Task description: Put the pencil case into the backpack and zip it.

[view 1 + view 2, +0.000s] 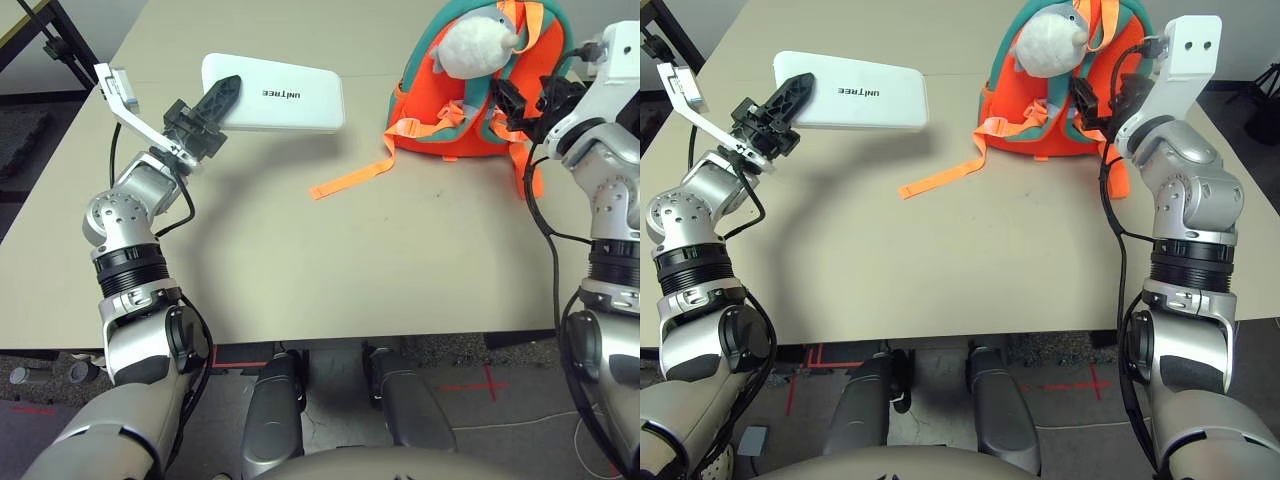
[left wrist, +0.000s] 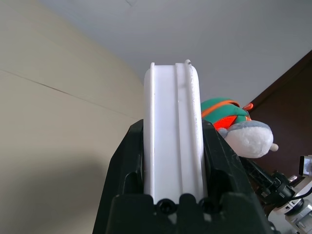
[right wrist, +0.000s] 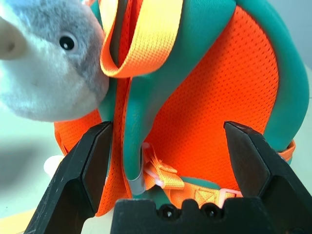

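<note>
The white pencil case [image 1: 280,95] with dark lettering hangs above the far left of the table, its lettered face tilted toward me. My left gripper [image 1: 222,97] is shut on its left end, one black finger lying across the top; in the left wrist view the case [image 2: 173,131] stands edge-on between both fingers. The orange backpack [image 1: 455,110] with teal trim stands at the far right, a grey-white plush fish [image 1: 480,40] on its front. My right gripper [image 3: 178,151] is open, pressed close against the backpack's side [image 3: 214,107], its fingers [image 3: 90,161] straddling a teal edge and strap.
An orange strap [image 1: 355,175] trails from the backpack onto the beige table [image 1: 330,270] toward the middle. A dark frame [image 1: 40,40] stands off the table's far left corner.
</note>
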You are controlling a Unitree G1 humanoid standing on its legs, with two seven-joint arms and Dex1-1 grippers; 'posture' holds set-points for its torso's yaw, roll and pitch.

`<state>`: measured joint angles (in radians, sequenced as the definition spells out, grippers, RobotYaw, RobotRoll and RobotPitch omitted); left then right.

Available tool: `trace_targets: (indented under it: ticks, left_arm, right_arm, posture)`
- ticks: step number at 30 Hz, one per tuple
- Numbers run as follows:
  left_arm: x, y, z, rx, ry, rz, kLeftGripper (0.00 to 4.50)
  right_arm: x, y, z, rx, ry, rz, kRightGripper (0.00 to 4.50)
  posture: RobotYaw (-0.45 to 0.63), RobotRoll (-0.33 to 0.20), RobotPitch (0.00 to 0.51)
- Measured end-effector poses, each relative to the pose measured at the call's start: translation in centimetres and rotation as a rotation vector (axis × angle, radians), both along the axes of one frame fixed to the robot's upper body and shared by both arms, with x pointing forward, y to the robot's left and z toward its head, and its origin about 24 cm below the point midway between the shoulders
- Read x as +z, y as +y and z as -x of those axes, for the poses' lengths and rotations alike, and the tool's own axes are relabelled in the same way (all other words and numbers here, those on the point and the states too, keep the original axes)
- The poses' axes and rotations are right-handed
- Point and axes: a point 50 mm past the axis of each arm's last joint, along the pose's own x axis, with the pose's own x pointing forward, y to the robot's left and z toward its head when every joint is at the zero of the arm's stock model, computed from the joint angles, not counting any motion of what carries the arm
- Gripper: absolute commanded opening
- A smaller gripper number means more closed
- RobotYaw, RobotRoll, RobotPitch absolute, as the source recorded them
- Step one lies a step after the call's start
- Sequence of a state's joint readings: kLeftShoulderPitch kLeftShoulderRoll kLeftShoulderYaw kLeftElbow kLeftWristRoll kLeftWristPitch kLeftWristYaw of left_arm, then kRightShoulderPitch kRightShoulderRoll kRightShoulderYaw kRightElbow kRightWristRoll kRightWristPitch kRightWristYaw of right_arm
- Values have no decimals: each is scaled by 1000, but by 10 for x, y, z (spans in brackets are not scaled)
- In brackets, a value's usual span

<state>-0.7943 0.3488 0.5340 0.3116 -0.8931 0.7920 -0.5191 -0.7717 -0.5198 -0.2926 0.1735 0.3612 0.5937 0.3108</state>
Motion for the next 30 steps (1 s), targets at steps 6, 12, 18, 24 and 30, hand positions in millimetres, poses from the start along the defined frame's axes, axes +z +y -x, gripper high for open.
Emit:
trace_targets:
  ticks: [6,12,18,24,30]
  left_arm:
    - [0,-1,0,-2,-1,-1,1364]
    - [0,2,1,2,0,0,1364]
    - [-4,3,2,7,11,-1,1364]
    - [-5,2,1,3,12,0,1364]
    - [-5,2,1,3,12,0,1364]
  right_arm:
    - [-14,11,-11,59,50,-30,4500]
    - [-16,22,-13,121,58,-36,4500]
    - [-26,27,-25,122,80,-58,4500]
    - [-32,27,-41,86,65,-50,4500]
    - [-29,27,-41,99,45,-41,2832]
  posture:
    - [-119,0,200]
    - [-117,0,202]
    - [-120,0,204]
    - [-116,0,207]
    - [-120,0,206]
